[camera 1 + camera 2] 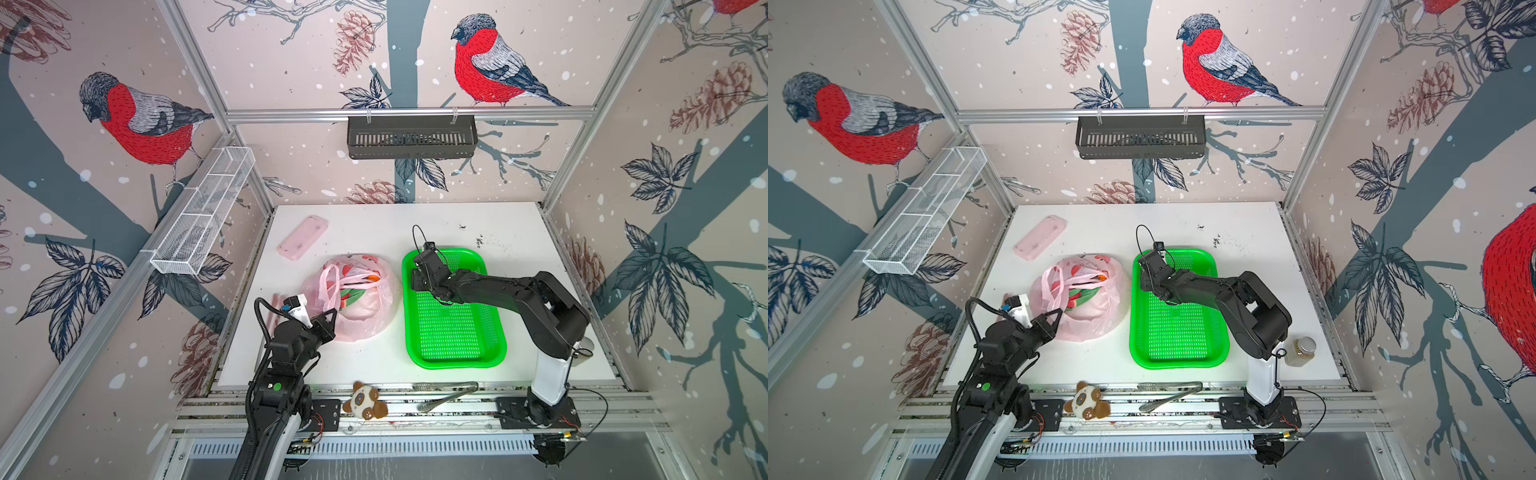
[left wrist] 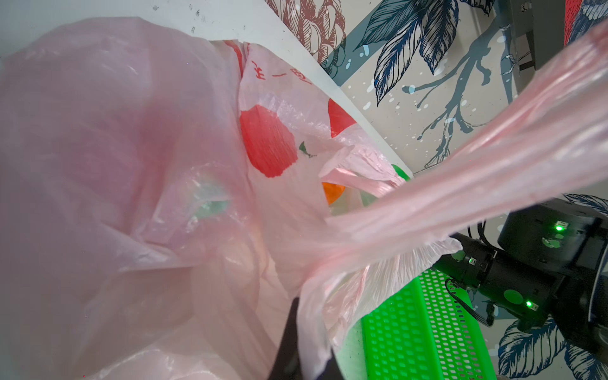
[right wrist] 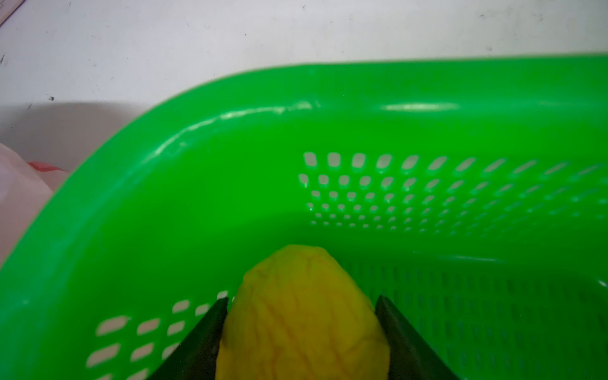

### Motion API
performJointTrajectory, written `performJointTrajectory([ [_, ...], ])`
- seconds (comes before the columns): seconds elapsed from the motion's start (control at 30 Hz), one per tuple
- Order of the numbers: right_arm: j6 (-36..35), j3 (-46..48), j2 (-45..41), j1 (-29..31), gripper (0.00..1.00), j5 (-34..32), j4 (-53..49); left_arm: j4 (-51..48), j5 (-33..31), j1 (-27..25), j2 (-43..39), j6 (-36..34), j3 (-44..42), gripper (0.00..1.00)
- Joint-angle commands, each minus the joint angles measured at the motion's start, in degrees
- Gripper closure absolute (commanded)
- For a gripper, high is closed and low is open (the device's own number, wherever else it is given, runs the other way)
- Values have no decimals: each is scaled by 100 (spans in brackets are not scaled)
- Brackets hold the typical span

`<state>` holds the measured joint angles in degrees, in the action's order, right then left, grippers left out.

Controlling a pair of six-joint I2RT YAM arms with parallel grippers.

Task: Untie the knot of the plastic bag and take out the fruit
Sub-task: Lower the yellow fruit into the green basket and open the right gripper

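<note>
Left tool [image 1: 333, 315], left of the green basket [image 1: 457, 365], pinches the plastic bag [image 1: 361, 328]; right tool [image 3: 301, 299], over its far corner, clamps the yellow fruit [image 3: 302, 332].

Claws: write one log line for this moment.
left claw: shut on bag | right claw: shut on yellow fruit, inside green basket

Before you, the plastic bag [image 1: 361, 324] shows as thin, translucent film, crinkled and faintly shiny. The green tray [image 1: 457, 363] is glossy, smooth perforated plastic; the yellow fruit [image 3: 302, 312] looks matt and veined with wrinkles. Your table [image 1: 374, 365] is matt white and scuffed. The plush toy [image 1: 365, 402] is fuzzy cloth, the tongs [image 1: 449, 385] bare metal.
</note>
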<state>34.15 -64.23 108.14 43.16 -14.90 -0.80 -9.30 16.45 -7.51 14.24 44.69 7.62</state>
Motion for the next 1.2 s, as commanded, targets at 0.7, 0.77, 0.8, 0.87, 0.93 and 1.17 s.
performJointTrajectory([
  [0.7,26,27,-22,-5,13,-34,-190,148,-195,-215,-114,-48,65,100],
  [0.77,21,64,-94,13,11,-80,-175,131,-208,-225,-119,-48,71,100],
  [0.8,21,81,-129,17,11,-96,-171,125,-220,-233,-124,-50,73,100],
  [0.87,15,111,-193,31,9,-121,-170,113,-238,-234,-132,-51,75,100],
  [0.93,4,130,-255,28,8,-144,-188,108,-247,-242,-148,-55,76,100],
  [1.17,13,174,-576,133,7,-377,-361,99,-256,-268,-150,-52,76,100],
])
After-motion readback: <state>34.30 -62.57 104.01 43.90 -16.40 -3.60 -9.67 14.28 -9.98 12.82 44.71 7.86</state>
